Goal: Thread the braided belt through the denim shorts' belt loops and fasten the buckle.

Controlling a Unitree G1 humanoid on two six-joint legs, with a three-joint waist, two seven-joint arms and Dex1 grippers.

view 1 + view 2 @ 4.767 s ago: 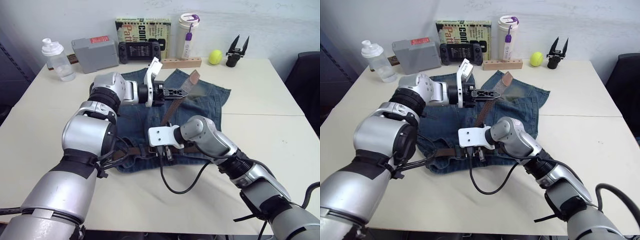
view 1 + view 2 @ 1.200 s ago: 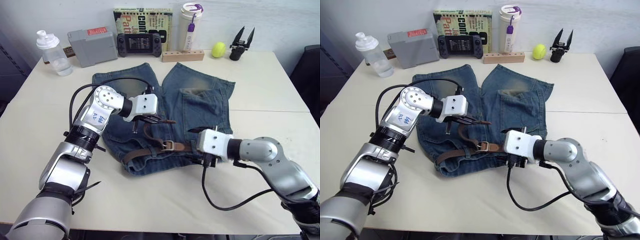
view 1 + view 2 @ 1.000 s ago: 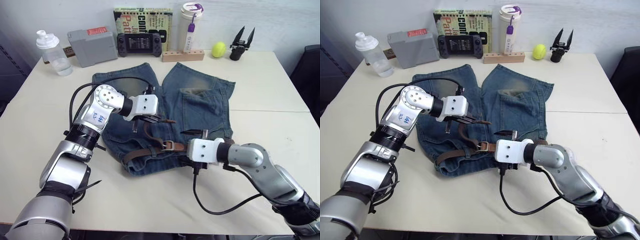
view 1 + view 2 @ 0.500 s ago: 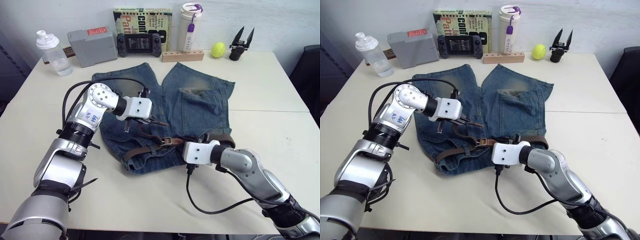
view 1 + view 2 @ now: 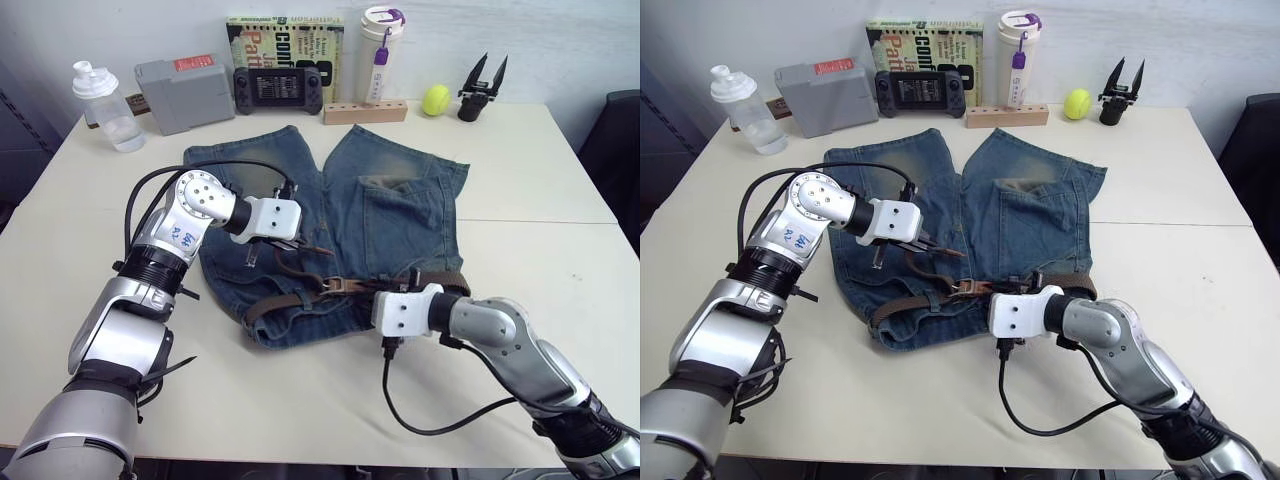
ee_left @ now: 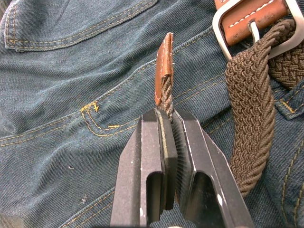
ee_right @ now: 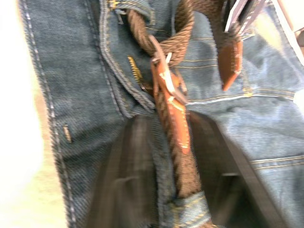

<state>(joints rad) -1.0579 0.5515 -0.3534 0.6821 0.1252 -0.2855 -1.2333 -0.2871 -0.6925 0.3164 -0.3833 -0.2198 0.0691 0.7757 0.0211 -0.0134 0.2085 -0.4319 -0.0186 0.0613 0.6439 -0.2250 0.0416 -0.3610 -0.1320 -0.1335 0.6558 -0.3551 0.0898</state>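
Lying flat on the tabletop point(image 5: 560, 180), the denim shorts point(image 5: 395, 210) serve as the landmark, waistband toward the robot. The braided belt point(image 5: 290, 298) runs along that waistband, with a loose loop rising onto the denim above it. The buckle point(image 6: 256, 19) sits on the waistband near its middle, the tan leather end stitched through the silver frame. The left pincer point(image 6: 166, 126) is clamped shut on the belt just behind its tan tip, held edge-on above the shorts' left half. The right pincer point(image 7: 178, 142) hovers over the waistband just right of the buckle, its fingers spread to either side of the strap and not visibly closed on it.
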